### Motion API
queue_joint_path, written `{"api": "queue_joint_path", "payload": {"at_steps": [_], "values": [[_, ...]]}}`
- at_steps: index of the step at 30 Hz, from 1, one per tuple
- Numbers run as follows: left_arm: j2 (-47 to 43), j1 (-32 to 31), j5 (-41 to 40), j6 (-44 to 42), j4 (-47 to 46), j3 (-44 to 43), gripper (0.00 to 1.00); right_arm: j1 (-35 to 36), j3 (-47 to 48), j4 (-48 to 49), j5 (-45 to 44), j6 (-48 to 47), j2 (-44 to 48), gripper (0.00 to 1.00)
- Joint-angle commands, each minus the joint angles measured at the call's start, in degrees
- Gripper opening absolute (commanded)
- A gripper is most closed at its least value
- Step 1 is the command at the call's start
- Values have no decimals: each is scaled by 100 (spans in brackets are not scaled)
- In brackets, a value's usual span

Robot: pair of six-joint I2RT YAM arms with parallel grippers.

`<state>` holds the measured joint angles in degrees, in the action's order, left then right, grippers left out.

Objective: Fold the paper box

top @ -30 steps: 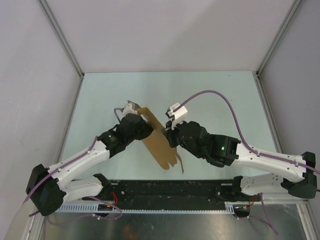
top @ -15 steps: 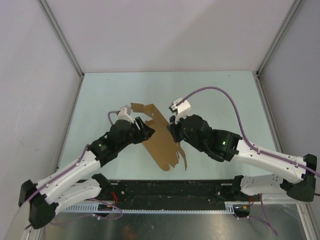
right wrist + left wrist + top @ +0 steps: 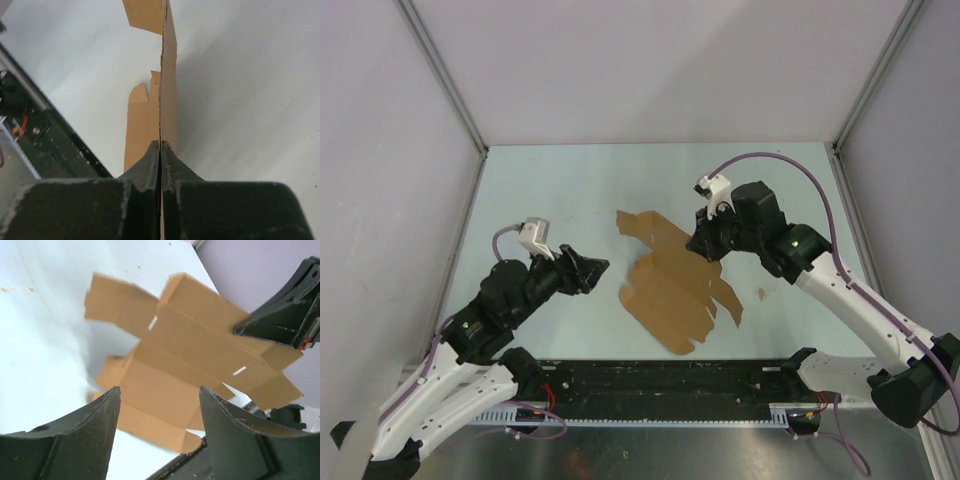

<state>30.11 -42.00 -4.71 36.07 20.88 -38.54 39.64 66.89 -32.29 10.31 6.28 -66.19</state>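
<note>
The paper box [image 3: 670, 285] is a flat brown die-cut sheet with flaps and crease lines, held above the table and sloping down toward the near edge. My right gripper [image 3: 702, 250] is shut on the sheet's far right edge; in the right wrist view the cardboard [image 3: 169, 75] runs edge-on between the shut fingers of that gripper [image 3: 160, 142]. To the left of the sheet, my left gripper [image 3: 598, 268] stands open and apart from it. The left wrist view shows the sheet [image 3: 200, 355] beyond my open left gripper [image 3: 160, 390], with the right gripper [image 3: 285, 315] pinching its corner.
A black rail [image 3: 670, 375] runs along the near table edge just below the sheet's lowest flap. A small brown scrap [image 3: 761, 294] lies on the table right of the sheet. Grey enclosure walls [image 3: 380, 150] close the left, right and far sides.
My left gripper opened, let go of the sheet and pulled back left. The right arm swung right and farther away, carrying the sheet, which now shows its broad face.
</note>
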Motion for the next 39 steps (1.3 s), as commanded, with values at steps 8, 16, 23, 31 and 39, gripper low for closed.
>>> {"api": "queue_joint_path", "payload": {"at_steps": [8, 16, 23, 31, 39], "values": [[609, 42, -1365, -1348, 346, -1067, 80, -580, 236, -479, 2520, -1559, -490, 0], [812, 165, -1594, -1533, 337, -1015, 83, -449, 236, -77, 1345, -1920, -992, 0], [979, 516, -1411, -1542, 329, -813, 82, -290, 202, 478, 851, -2482, -1203, 0], [1111, 842, -1278, -1656, 241, -768, 82, -140, -273, 1094, 1060, -3643, -957, 0], [1656, 1238, -874, -2253, -31, -1085, 87, -176, -361, 594, 1588, -4319, -860, 0]]}}
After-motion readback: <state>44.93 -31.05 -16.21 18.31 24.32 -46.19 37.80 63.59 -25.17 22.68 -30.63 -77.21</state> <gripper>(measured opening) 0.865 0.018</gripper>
